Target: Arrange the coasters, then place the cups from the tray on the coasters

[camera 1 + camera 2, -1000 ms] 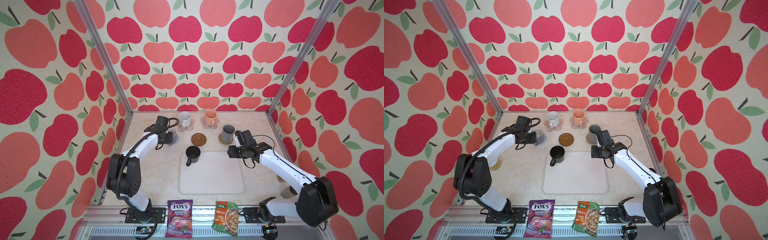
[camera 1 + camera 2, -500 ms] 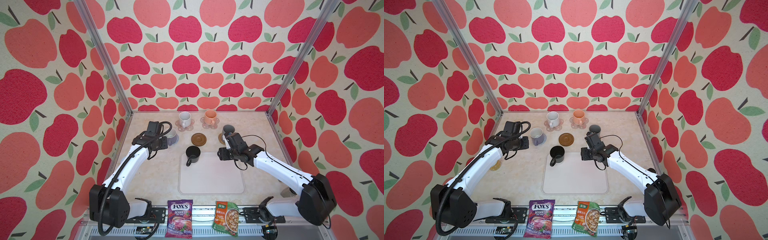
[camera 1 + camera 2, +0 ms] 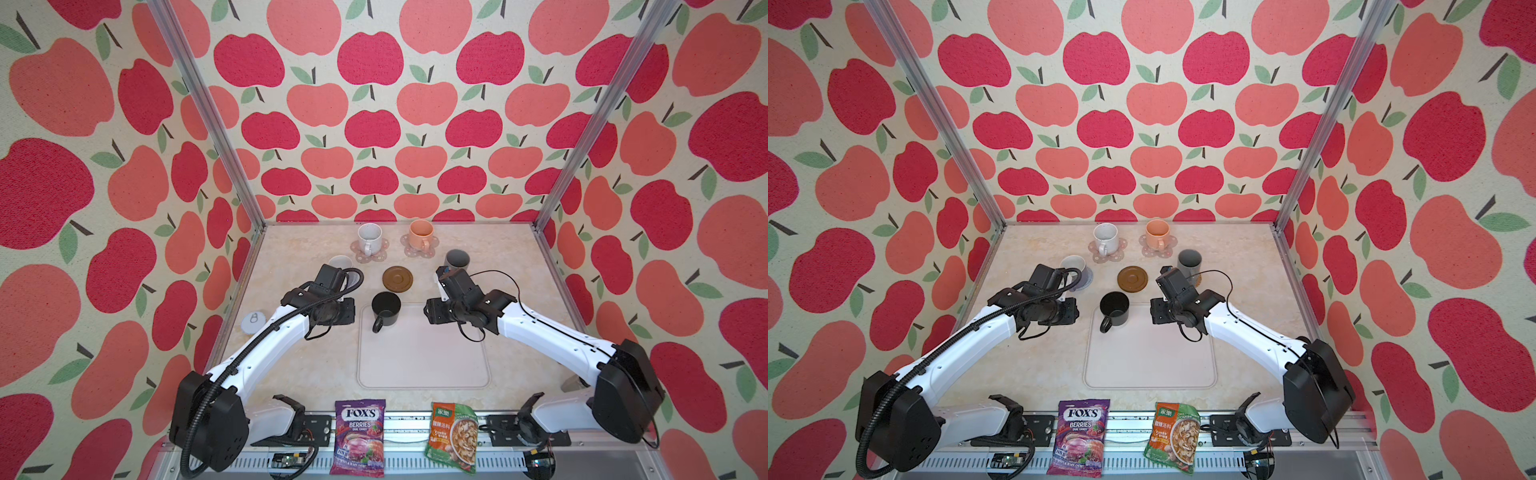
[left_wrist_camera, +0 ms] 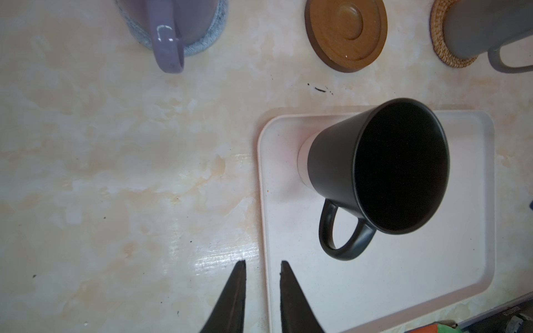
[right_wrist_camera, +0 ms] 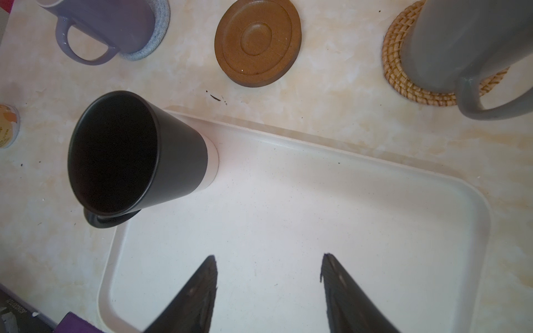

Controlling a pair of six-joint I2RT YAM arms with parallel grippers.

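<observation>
Left gripper [image 4: 263, 261]: barely apart, empty, now beside mug [image 3: 385, 307], frame centre.
Right gripper [image 5: 269, 256]: apart, empty, now opposite.
Coaster [image 3: 397, 278]: bare, awaits it.

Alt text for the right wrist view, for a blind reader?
A black mug stands upright in one corner of an otherwise bare tray; the right gripper hovers over the tray, fingers open. Beyond: an empty brown coaster between a lavender mug on a grey coaster and a grey mug on a rattan coaster.
</observation>
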